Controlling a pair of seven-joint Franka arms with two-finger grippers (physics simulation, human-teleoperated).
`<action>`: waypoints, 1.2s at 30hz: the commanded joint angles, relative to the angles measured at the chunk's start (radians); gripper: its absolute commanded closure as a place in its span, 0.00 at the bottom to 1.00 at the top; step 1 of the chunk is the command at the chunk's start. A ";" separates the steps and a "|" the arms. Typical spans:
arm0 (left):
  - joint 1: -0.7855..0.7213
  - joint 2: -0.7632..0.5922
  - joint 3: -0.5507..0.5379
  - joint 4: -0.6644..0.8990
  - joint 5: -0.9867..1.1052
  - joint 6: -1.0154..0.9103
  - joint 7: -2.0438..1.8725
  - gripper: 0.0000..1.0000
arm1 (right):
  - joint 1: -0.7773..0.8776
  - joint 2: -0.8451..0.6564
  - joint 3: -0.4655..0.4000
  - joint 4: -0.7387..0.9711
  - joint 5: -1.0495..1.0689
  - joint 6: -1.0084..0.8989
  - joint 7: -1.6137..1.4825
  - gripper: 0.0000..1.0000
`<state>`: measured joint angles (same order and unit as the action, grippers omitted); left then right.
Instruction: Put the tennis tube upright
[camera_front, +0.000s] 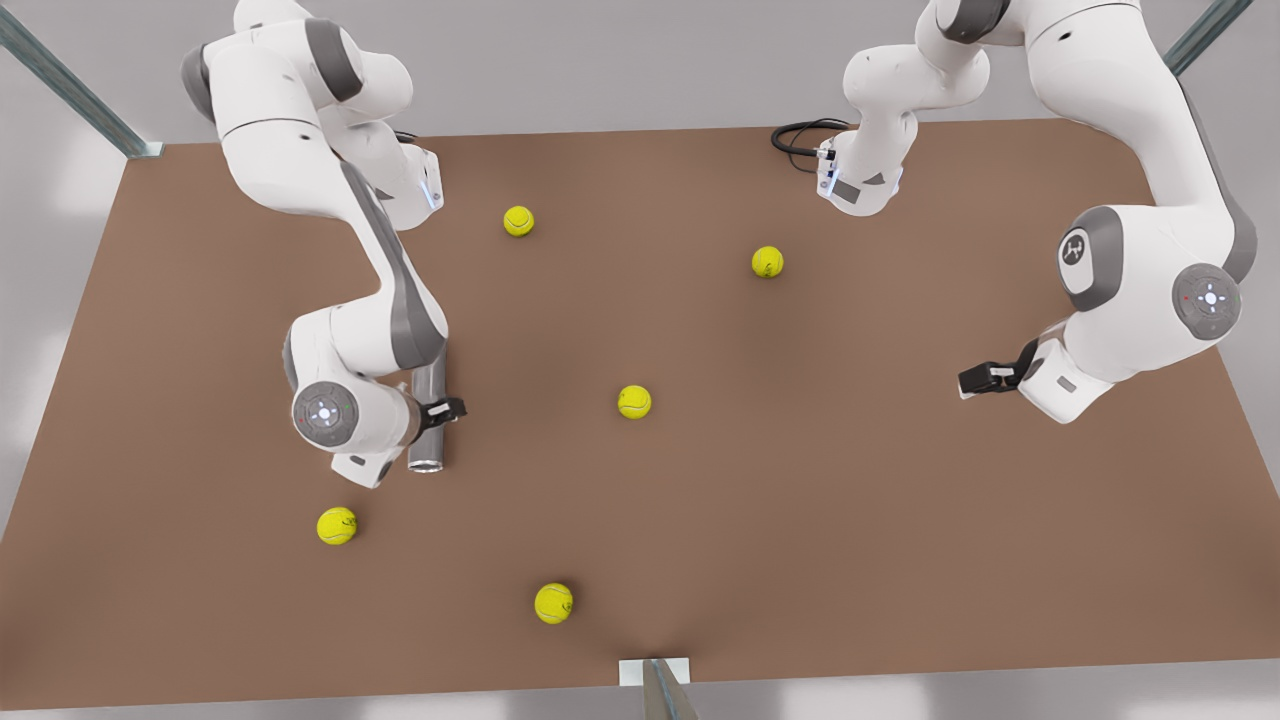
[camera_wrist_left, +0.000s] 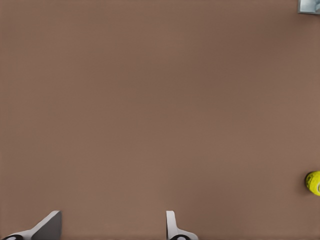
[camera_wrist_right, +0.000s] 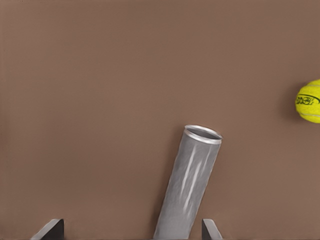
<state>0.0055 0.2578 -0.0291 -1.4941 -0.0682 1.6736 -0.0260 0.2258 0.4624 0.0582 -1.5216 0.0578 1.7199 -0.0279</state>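
The tennis tube (camera_front: 430, 400) is a grey metallic cylinder lying on the brown table (camera_front: 850, 500) at the front view's left, its lighter-rimmed open end pointing toward the table's near edge. My right gripper (camera_front: 445, 410) hovers over it, partly covering its middle. In the right wrist view the tennis tube (camera_wrist_right: 189, 185) runs between the gripper's (camera_wrist_right: 131, 230) open fingers, closer to one finger (camera_wrist_right: 210, 229) and touching neither. My left gripper (camera_front: 985, 378) waits at the front view's right, open (camera_wrist_left: 110, 229) over bare table.
Several yellow tennis balls lie scattered: one (camera_front: 634, 401) mid-table, one (camera_front: 337, 525) near the tube's open end, others (camera_front: 553, 603) (camera_front: 518, 220) (camera_front: 767, 262) farther off. A ball (camera_wrist_right: 309, 101) shows beside the tube. A metal post (camera_front: 660, 690) stands at the near edge.
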 joint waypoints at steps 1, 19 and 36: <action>0.001 0.000 0.000 -0.002 -0.001 0.000 0.000 0.01 | -0.002 -0.014 0.000 -0.040 0.001 0.015 0.002 0.00; -0.001 -0.003 0.000 -0.005 0.013 0.003 0.000 0.01 | -0.120 -0.203 0.029 -0.552 -0.006 0.372 0.039 0.00; -0.001 0.034 0.000 -0.005 0.013 0.002 0.001 0.01 | -0.154 -0.153 0.066 -0.787 -0.003 0.712 0.112 0.00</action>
<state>0.0036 0.2923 -0.0291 -1.4987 -0.0555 1.6760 -0.0259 0.0717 0.3135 0.1242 -2.3094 0.0552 2.4361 0.0844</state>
